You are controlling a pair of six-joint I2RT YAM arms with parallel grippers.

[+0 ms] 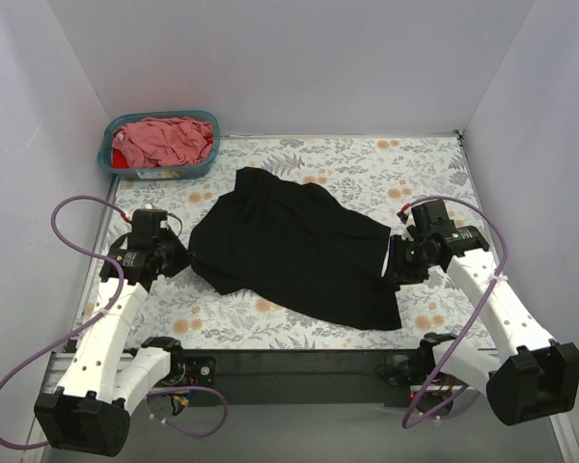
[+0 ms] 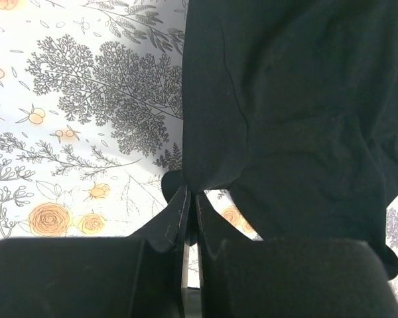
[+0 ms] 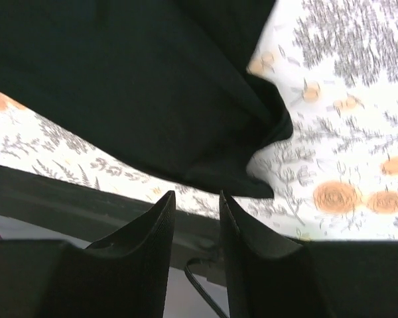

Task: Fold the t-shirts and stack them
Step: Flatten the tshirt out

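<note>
**Left end effector (image 2: 191, 199) pinching black t-shirt (image 1: 289, 253); right end effector (image 3: 196, 199) spread**

A small fold of the black t-shirt's edge is gripped at the tips of the left end effector, whose fingers are pressed together. The right end effector's fingers are parted with nothing between them, and the shirt's hem lies just beyond. The black t-shirt is laid rumpled on the floral bench (image 1: 367, 169). A pink t-shirt (image 1: 164, 140) and a red t-shirt (image 1: 120, 156) are heaped in the teal basket (image 1: 188, 174) at the far left corner.

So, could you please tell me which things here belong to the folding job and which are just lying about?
Job: large black cloth shirt; crumpled dusty pink cloth shirt; red cloth beside it.
Lying about: teal plastic basket; floral-patterned table.
</note>
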